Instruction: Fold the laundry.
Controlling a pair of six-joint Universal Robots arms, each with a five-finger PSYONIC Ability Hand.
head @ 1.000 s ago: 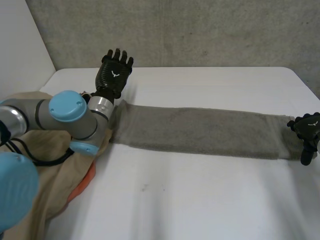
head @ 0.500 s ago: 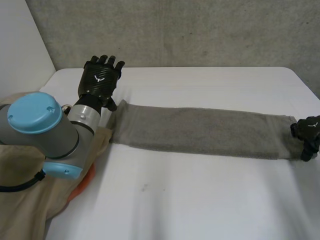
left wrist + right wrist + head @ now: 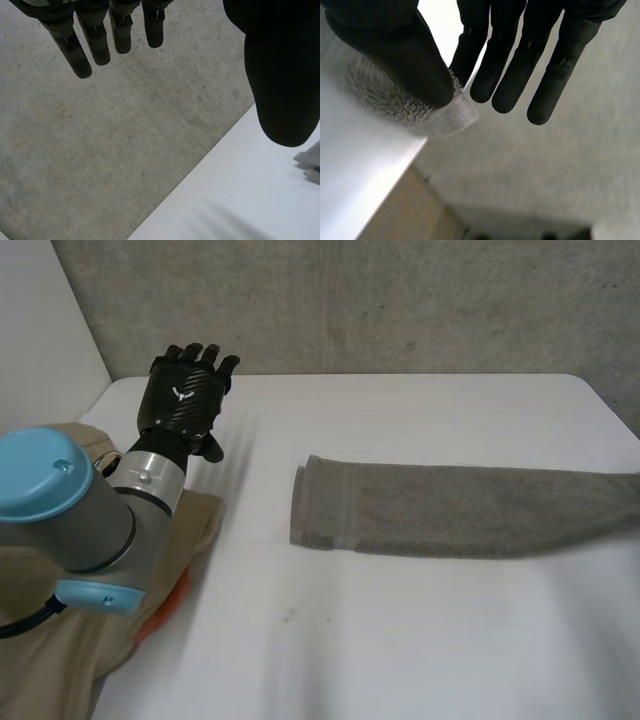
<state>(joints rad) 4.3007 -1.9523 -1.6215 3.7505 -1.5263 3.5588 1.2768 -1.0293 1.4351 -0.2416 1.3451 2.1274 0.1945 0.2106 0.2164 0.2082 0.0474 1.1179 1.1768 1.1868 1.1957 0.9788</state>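
A long grey towel (image 3: 450, 512) lies folded in a narrow strip across the right half of the white table (image 3: 400, 640), its right end running off past the table's right edge. My right hand (image 3: 505, 65) pinches that end of the towel (image 3: 445, 117) between thumb and straight fingers, out beyond the table's edge. My left hand (image 3: 185, 395) is raised over the table's back left, fingers straight and spread, holding nothing. In the left wrist view the fingers (image 3: 95, 45) point at the wall, and the towel's near end (image 3: 311, 160) lies beside the thumb.
A beige cloth (image 3: 60, 640) is heaped at the table's left under my left arm, with something orange (image 3: 165, 610) showing beneath it. A grey concrete wall stands behind the table. The floor lies below the table's right edge (image 3: 395, 165).
My right hand closed on the towel's right end and moved right, out of the head view. The towel slid right, away from my left arm. The left hand shifted left.
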